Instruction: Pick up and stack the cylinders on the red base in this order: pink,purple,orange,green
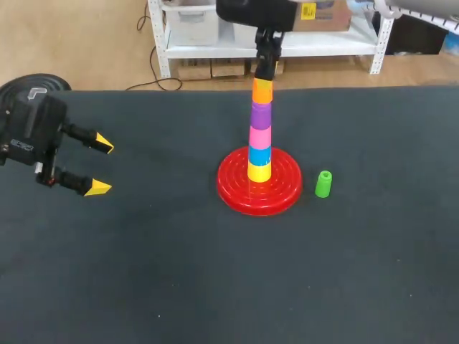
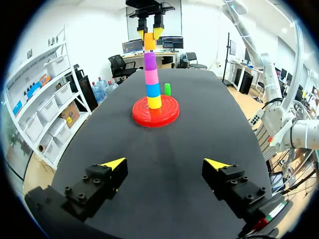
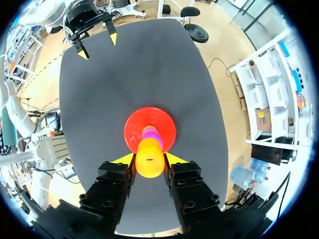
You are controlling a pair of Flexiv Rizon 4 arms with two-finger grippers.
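The orange cylinder [image 3: 149, 158] masks the stack [image 3: 151, 133] beneath
Seen from the right wrist, it covers all but a pink-purple sliver; the head view's edges cut off the right arm [image 1: 258, 13] at the top and the left arm [image 1: 21, 132] at the side.

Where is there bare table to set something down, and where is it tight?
Bare mat lies between the left gripper and the red base, and across the table on the robot's side. Tight: the gap between base and green cylinder, and the stack's top, where the right gripper holds the orange cylinder.
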